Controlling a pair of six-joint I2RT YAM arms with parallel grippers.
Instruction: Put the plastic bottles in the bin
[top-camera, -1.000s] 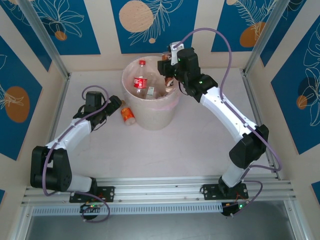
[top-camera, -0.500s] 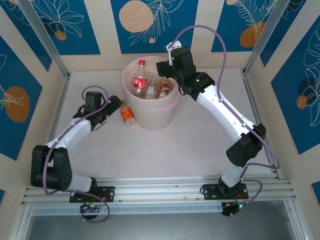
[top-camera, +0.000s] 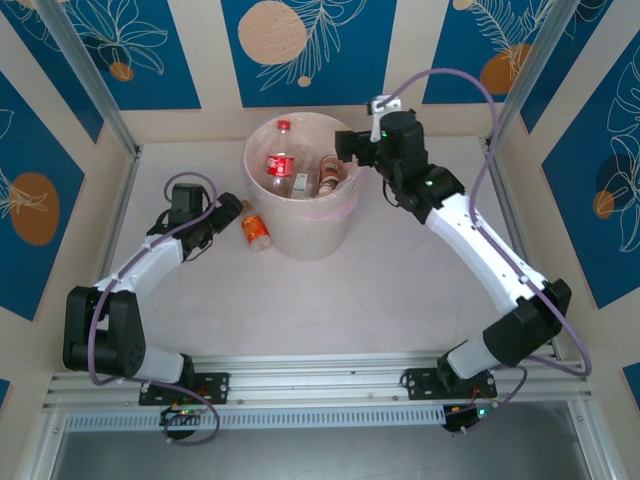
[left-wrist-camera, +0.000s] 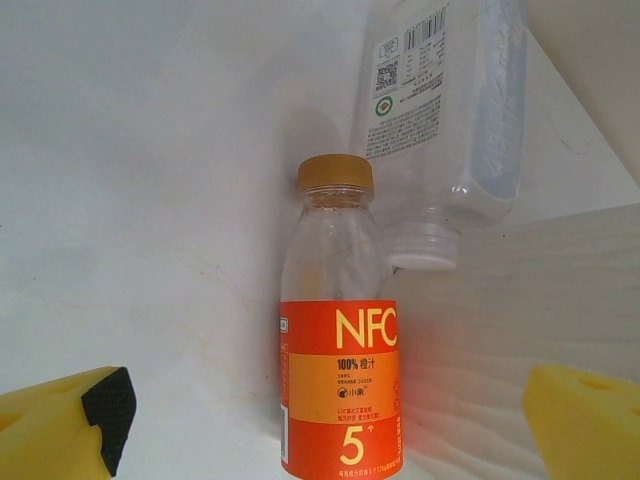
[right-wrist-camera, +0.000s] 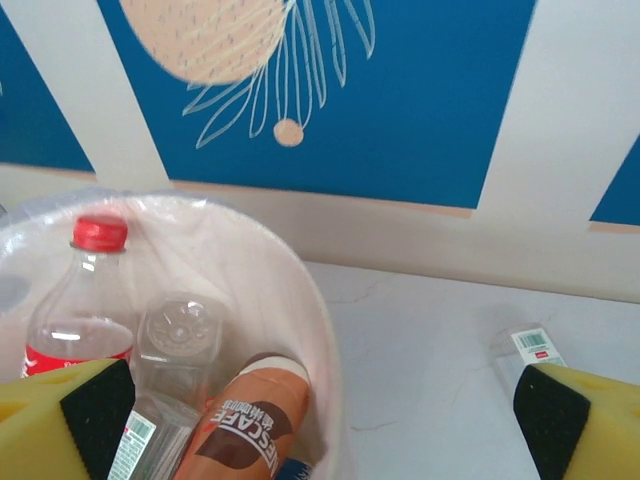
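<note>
Back comes the right gripper (top-camera: 348, 147) from over the bin (top-camera: 305, 235) to just outside its right rim, arm stretched long and raised. The brown bottle (right-wrist-camera: 245, 430) it carried now lies inside, label reading "NESCAFE", beside a red-capped bottle (right-wrist-camera: 85, 300). Its jaws stand wide apart, gripping nothing. Over on the left, the arm lies low along the table, the left gripper (top-camera: 233, 211) aimed at the bin's left side. An orange bottle (left-wrist-camera: 340, 390) marked "NFC", "100%" and "5" lies between its wide-open fingers (left-wrist-camera: 70, 425), untouched. A clear white-capped bottle (left-wrist-camera: 440, 130) lies just beyond.
</note>
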